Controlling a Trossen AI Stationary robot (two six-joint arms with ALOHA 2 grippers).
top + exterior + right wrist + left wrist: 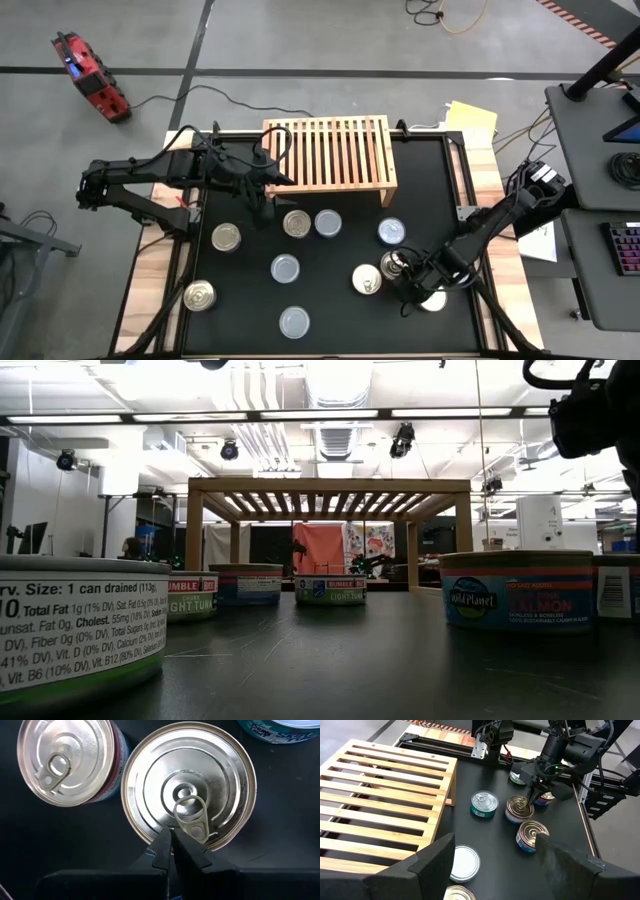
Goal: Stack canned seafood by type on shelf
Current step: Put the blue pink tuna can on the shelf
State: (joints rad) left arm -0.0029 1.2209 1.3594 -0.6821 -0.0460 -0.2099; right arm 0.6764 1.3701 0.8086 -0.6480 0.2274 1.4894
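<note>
Several canned seafood tins stand upright on the black mat [330, 300] in front of the light-wood shelf [325, 155]. My right gripper [402, 272] is shut, pointing steeply down onto a silver pull-tab can [189, 785] at the right of the mat. That can also shows in the left wrist view [519, 808]. A second pull-tab can [70, 762] stands beside it. My left gripper [495, 870] hangs open above the mat near the shelf's front left corner [265, 195], with nothing between its fingers. My right gripper sets its shut fingertips [165, 842] on the can's lid [160, 827], just inside the rim and beside the pull tab [192, 817]. The fingers come from above, slanting down. The can stands upright on the mat. Whether a fingertip is under the tab, I cannot tell.
Other cans dot the mat: near the shelf [296, 223], [328, 223], [391, 232], at the left [227, 237], [199, 295], and in the middle [285, 268], [294, 321]. In the low view a large can [70, 625] stands close at the left.
</note>
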